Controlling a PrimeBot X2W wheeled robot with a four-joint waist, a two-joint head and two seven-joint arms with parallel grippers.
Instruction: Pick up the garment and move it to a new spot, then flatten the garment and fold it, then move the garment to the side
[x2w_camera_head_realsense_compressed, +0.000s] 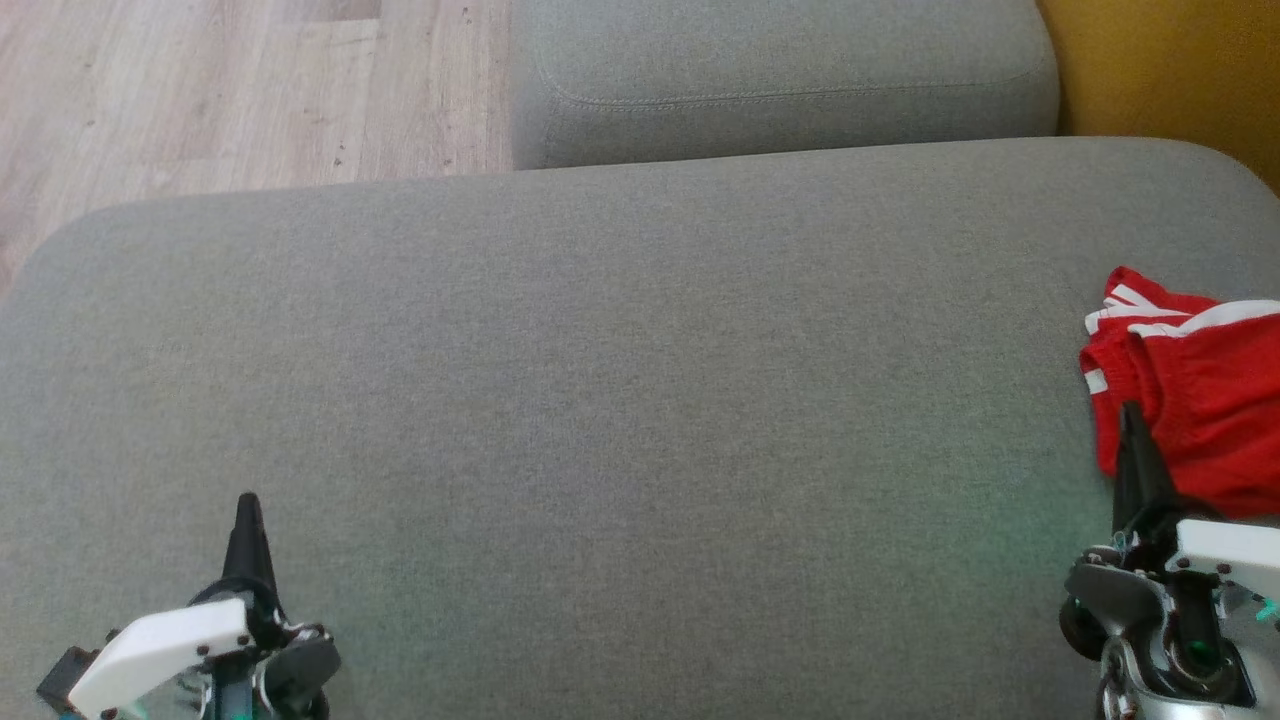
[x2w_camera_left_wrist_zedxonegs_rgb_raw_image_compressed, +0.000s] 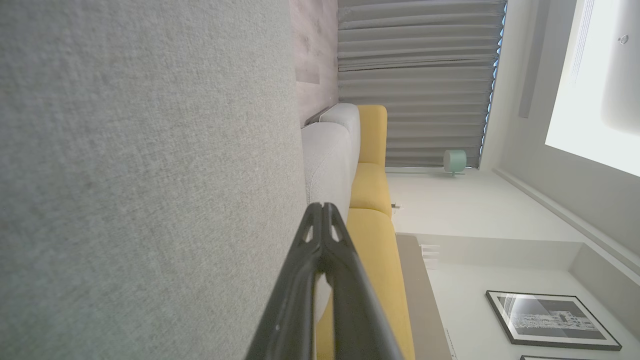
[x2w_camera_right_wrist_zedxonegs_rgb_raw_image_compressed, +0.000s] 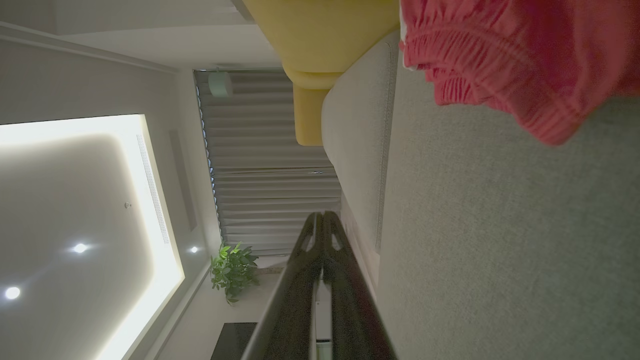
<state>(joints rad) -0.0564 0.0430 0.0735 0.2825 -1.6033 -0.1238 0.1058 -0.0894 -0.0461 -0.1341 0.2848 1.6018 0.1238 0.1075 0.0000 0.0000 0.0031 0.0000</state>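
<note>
The red garment (x2w_camera_head_realsense_compressed: 1195, 400) lies folded at the right edge of the grey cushion (x2w_camera_head_realsense_compressed: 600, 400). The right end effector (x2w_camera_head_realsense_compressed: 1131, 415) is just beside it, tips pinched together and empty, with the cloth to its right and slightly beyond. The left end effector (x2w_camera_head_realsense_compressed: 247, 505), also closed and empty, is well apart at the near left. The right arm is plainly nearer.

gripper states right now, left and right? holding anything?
Left gripper: closed, empty, over the grey cushion.
Right gripper: closed, empty; the red garment lies just beside it, not gripped.
</note>
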